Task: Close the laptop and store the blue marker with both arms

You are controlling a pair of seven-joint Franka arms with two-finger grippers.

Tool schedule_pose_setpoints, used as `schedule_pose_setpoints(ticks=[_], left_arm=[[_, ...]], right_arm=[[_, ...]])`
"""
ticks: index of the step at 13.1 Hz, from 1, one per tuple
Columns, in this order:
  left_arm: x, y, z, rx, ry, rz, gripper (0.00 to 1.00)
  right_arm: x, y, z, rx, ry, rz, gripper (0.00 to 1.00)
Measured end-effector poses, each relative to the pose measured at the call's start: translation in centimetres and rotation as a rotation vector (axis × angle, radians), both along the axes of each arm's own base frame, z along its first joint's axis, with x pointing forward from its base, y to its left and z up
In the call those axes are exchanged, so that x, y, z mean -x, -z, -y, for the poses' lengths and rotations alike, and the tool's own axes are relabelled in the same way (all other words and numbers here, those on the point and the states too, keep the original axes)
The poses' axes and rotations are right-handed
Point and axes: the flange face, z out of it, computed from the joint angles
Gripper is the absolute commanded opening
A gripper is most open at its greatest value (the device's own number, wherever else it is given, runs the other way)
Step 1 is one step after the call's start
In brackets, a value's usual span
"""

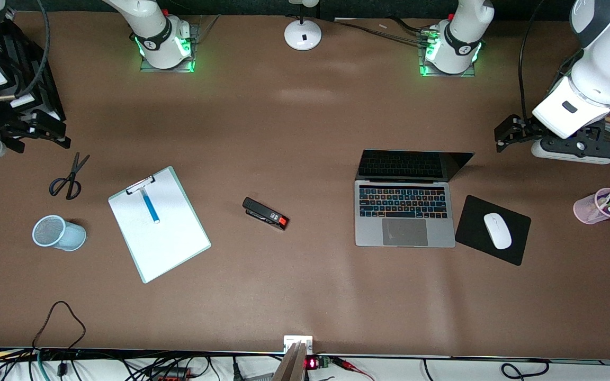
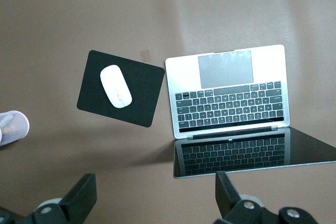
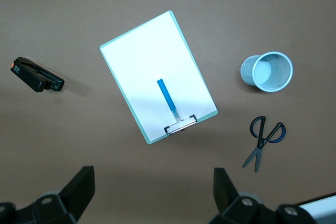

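I see my right tool (image 1: pixel 45 129) up over the surface (image 1: pixel 305 116) at the right arm's end, fingers (image 3: pixel 79 187) spread wide and holding nothing. Beneath its wrist camera the blue marker (image 1: pixel 150 205) lies on the white clipboard (image 1: pixel 159 225), its end at the clip. The stapler (image 1: pixel 265 213) sits between the clipboard and the laptop (image 1: pixel 404 211), which stands open. My left tool (image 1: pixel 506 135) hangs above the laptop's screen edge, fingers (image 2: pixel 81 198) wide apart, touching nothing.
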Motion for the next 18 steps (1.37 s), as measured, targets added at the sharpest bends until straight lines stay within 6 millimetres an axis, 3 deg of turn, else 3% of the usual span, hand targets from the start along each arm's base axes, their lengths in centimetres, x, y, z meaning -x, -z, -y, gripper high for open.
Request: schedule_pose_setpoints(ticks=[5, 10, 11, 13, 15, 16, 17, 18], left_arm=[[-0.2, 0.9, 0.0, -0.001, -0.001, -0.023, 1.0], [0.0, 2.3, -0.1, -0.008, -0.001, -0.093, 1.0], [-0.2, 2.7, -0.1, -0.009, -0.001, -0.101, 1.0], [-0.6, 2.9, -0.1, -0.007, -0.002, -0.102, 1.0], [-1.4, 1.8, 0.0, -0.002, -0.002, -0.081, 1.0], [-1.5, 1.1, -0.1, -0.002, -0.001, -0.083, 0.96], [-1.3, 0.4, -0.1, -0.004, 0.001, -0.094, 0.73], [-1.1, -0.3, 0.1, -0.006, 0.005, -0.112, 0.57]], right_arm=[[-2.4, 7.6, -0.7, 0.021, -0.02, -0.13, 1.0], [-4.3, 13.1, -1.3, 0.037, -0.057, -0.178, 1.0], [-4.8, 13.9, -1.6, 0.04, -0.071, -0.17, 0.98], [-5.8, 15.7, -2.5, 0.045, -0.132, -0.147, 0.84], [-6.6, 17.6, -3.4, 0.049, -0.185, -0.131, 0.82], [-7.0, 18.6, -3.7, 0.051, -0.221, -0.125, 0.78], [-7.4, 20.0, -3.9, 0.051, -0.285, -0.122, 0.75], [-7.9, 21.6, -4.0, 0.051, -0.358, -0.119, 0.69]])
